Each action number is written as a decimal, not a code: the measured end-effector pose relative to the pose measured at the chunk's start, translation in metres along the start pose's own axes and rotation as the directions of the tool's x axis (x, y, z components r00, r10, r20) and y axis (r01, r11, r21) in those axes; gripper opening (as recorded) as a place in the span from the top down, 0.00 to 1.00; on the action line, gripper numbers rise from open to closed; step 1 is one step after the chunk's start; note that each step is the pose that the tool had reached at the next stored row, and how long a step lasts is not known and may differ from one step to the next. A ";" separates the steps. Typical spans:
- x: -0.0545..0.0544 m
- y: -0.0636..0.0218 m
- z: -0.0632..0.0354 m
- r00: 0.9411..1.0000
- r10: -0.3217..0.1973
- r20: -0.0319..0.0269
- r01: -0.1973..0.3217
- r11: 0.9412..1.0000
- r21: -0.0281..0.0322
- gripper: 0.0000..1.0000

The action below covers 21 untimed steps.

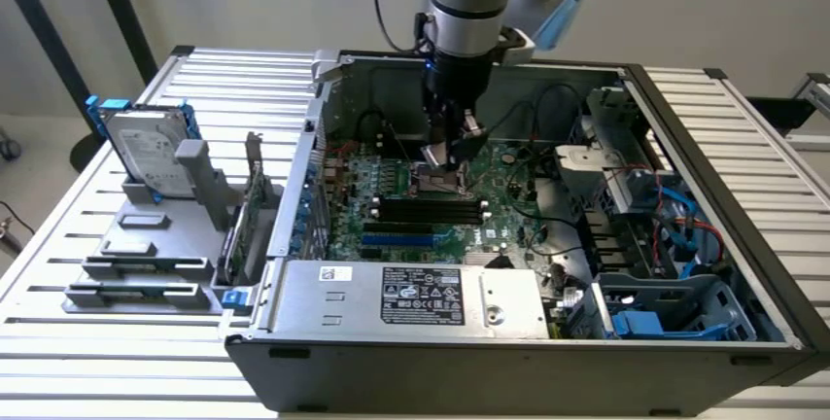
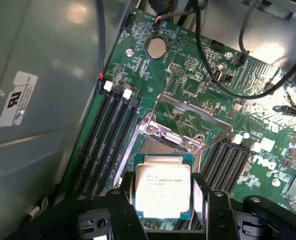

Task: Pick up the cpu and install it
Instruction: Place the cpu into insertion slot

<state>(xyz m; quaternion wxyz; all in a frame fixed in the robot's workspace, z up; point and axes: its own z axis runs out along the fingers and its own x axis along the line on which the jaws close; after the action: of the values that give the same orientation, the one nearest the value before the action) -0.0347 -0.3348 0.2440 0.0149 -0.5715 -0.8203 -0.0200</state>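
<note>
Gripper (image 2: 165, 181), spread wide, clamps the cpu (image 2: 162, 192) above the socket (image 2: 160, 145).

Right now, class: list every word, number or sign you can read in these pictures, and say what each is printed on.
No text reads clearly.
cpu: printed lines, too blurred.
White sticker on case wall: too blurred.
Black label on power supply: too small.
</note>
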 end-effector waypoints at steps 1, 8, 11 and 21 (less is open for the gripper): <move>0.000 0.0000 0.0011 1.000 0.018 0.000 -0.018 1.000 -0.001 0.45; 0.000 -0.0001 0.0083 0.990 0.144 0.002 -0.144 0.989 -0.007 0.45; -0.001 -0.0002 0.0114 0.980 0.198 0.002 -0.198 0.980 -0.010 0.45; -0.001 -0.0004 0.0174 0.937 0.350 0.002 -0.350 0.937 -0.014 0.45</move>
<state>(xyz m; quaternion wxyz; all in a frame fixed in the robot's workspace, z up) -0.0348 -0.3348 0.2266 0.0124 -0.7083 -0.7055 -0.0212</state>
